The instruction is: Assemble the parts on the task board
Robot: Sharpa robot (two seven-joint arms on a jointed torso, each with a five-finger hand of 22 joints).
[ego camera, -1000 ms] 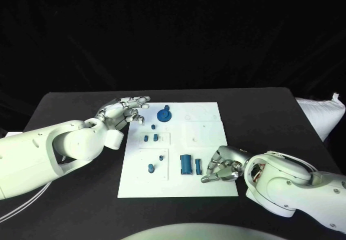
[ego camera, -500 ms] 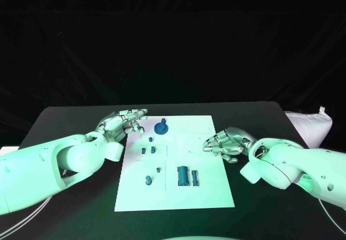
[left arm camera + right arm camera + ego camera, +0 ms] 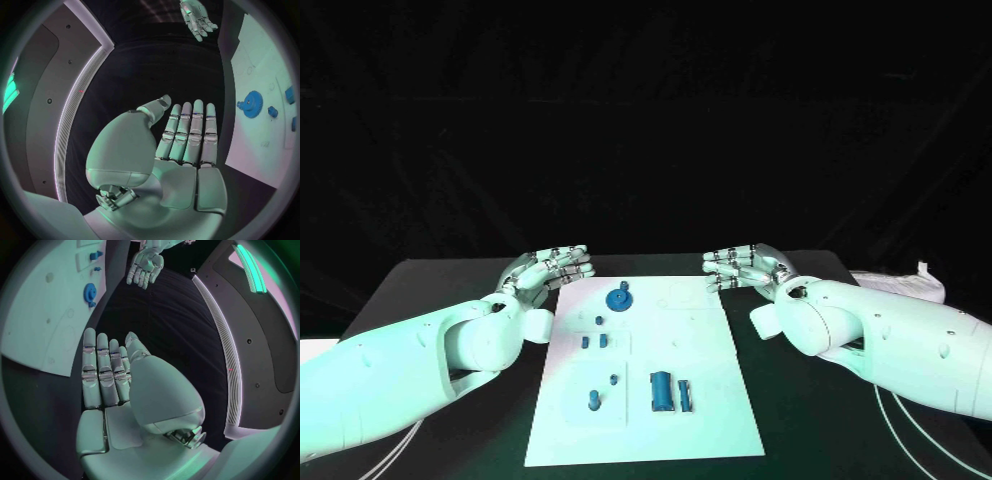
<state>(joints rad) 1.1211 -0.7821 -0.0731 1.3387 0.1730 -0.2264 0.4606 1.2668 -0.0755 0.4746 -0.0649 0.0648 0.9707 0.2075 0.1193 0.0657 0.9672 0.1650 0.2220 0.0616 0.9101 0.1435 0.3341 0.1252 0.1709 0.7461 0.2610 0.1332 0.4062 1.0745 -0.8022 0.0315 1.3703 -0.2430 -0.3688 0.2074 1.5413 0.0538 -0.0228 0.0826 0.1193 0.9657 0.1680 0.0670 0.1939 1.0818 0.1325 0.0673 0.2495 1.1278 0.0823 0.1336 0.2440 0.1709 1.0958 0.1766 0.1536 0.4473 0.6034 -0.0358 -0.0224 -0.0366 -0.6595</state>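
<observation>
The white task board (image 3: pixel 692 335) lies in the middle of the black table. On its far part sits a blue gear (image 3: pixel 620 298), which also shows in the wrist views (image 3: pixel 251 105) (image 3: pixel 90 292). Small blue parts (image 3: pixel 594 342) sit below the gear, and a blue block (image 3: pixel 661 390) with a slim blue piece (image 3: pixel 685 394) lies nearer me. My left hand (image 3: pixel 548 268) (image 3: pixel 184 150) is raised off the board's far left corner, fingers straight, holding nothing. My right hand (image 3: pixel 747 268) (image 3: pixel 115 385) is level with it off the far right corner, flat and empty.
A white bag (image 3: pixel 899 282) lies at the table's right edge. Bare black table (image 3: pixel 430 290) runs along both sides of the board. Each wrist view shows the other hand across the gap: right hand (image 3: pixel 199 17), left hand (image 3: pixel 145 265).
The camera has tilted. My right hand has left the board's near right corner and moved to the far right, uncurling its fingers. The left hand's fingers have straightened.
</observation>
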